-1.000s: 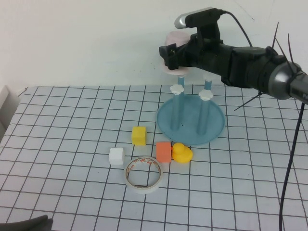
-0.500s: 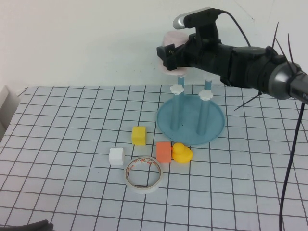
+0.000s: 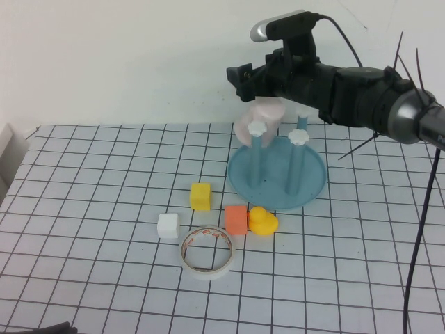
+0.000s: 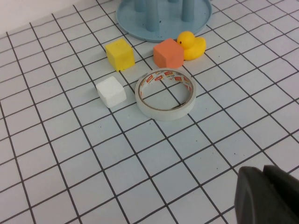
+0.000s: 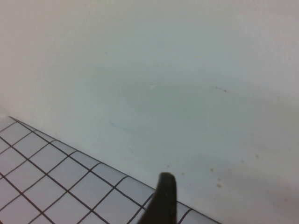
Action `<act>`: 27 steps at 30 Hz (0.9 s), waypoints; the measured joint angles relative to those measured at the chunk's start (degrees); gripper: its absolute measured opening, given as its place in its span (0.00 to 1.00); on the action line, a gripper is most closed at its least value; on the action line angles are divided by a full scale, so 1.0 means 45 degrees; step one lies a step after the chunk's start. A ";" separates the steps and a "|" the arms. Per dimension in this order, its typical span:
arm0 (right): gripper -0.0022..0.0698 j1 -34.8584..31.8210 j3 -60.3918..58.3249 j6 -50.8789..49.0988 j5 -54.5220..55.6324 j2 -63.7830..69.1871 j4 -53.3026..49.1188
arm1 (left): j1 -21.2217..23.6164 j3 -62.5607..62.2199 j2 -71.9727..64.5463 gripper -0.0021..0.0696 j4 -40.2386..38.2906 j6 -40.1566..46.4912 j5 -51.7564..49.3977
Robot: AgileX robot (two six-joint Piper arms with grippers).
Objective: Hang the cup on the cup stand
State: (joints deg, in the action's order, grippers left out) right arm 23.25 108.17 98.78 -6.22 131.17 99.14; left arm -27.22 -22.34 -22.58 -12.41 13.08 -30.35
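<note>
The pale pink cup (image 3: 268, 113) sits tilted over a back post of the cup stand (image 3: 313, 182), behind a white flower cap (image 3: 257, 129), and is free of the gripper. My right gripper (image 3: 242, 75) hovers just above it, open and empty; in the right wrist view only one dark finger (image 5: 162, 200) shows against the wall. My left gripper (image 4: 262, 171) is shut and empty, high over the near table; the stand's blue base also shows in the left wrist view (image 4: 135, 23).
In front of the stand lie a yellow cube (image 3: 201, 195), a white cube (image 3: 168, 225), an orange cube (image 3: 236, 218), a yellow duck (image 3: 263, 221) and a white tape roll (image 3: 208, 250). A wall stands behind the table.
The cup left the right gripper and dropped from between its fingers down onto the stand's back post. The right arm barely moved.
</note>
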 joint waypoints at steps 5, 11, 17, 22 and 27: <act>0.65 0.0000 0.0000 -0.1148 -0.0020 0.0000 0.0000 | 0.0000 0.0000 0.0000 0.03 0.0611 0.0000 -0.0004; 0.09 -0.0063 -0.0990 -0.1879 -0.1777 -0.1334 -0.0129 | 0.0000 0.0000 0.0000 0.03 0.1841 -0.0556 0.0068; 0.04 -0.0191 -0.3871 -0.2529 -0.3047 -0.4938 -0.1008 | 0.0000 0.0204 0.0000 0.03 0.2757 -0.1821 0.0367; 0.04 -0.0286 -0.7408 -0.2526 -0.3047 -0.8899 -0.1100 | 0.0000 0.0971 0.0000 0.03 0.2827 -0.2075 0.1465; 0.04 -0.0286 -1.0214 -0.2526 -0.2945 -1.2378 -0.1144 | 0.0000 0.1121 0.0000 0.03 0.3041 -0.2075 0.1643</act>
State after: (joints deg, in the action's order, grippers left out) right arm 21.97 62.20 87.41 -19.47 75.47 93.99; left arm -27.22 -17.29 -22.58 1.28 3.74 -22.96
